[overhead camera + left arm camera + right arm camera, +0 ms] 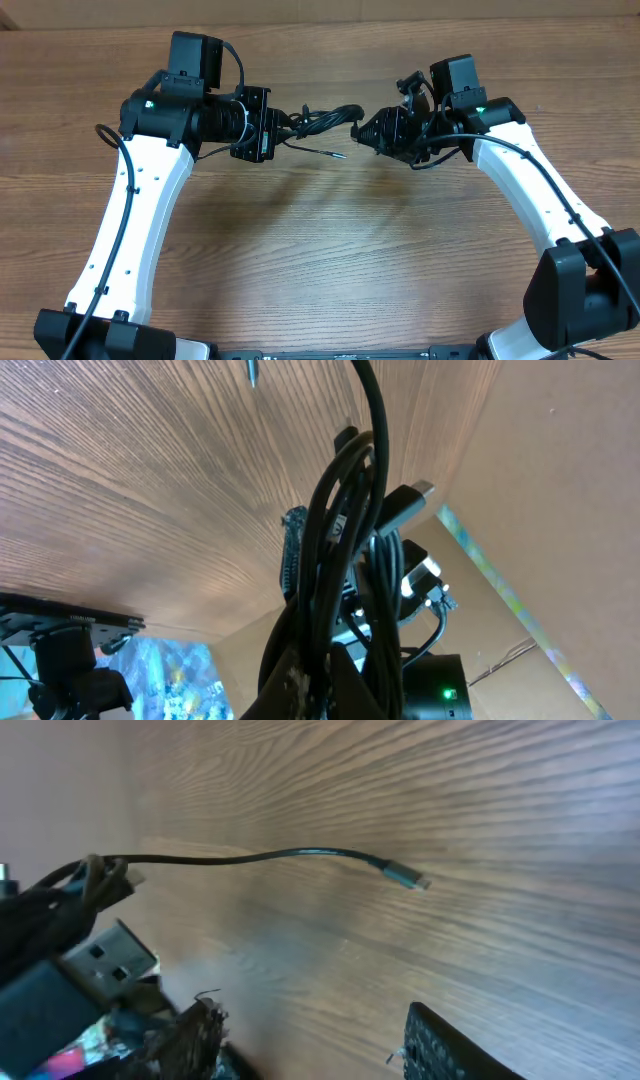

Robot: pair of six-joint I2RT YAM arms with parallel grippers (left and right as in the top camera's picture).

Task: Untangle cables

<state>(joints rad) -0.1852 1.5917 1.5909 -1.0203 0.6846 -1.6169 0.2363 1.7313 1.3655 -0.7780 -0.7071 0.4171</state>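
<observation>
Left fingers (pixel 285 688) are clamped tight on the cables (pixel 325 118), a knotted black bundle held up off the bench (pixel 320 270). Right fingers (pixel 450 1045) stand apart just past the bundle's far end; touching it or not, hard to call from here. One thin strand (pixel 300 852) droops free of the knot, its metal tip (pixel 405 876) hanging over the wood. A flat USB plug (pixel 100 960) juts out too.

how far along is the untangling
Nothing looks done: the cables are one knotted bundle. In hand: the left gripper is shut on the bundle, the right gripper open at its far end. One plug end dangles free. Left: pulling every cord apart.
</observation>
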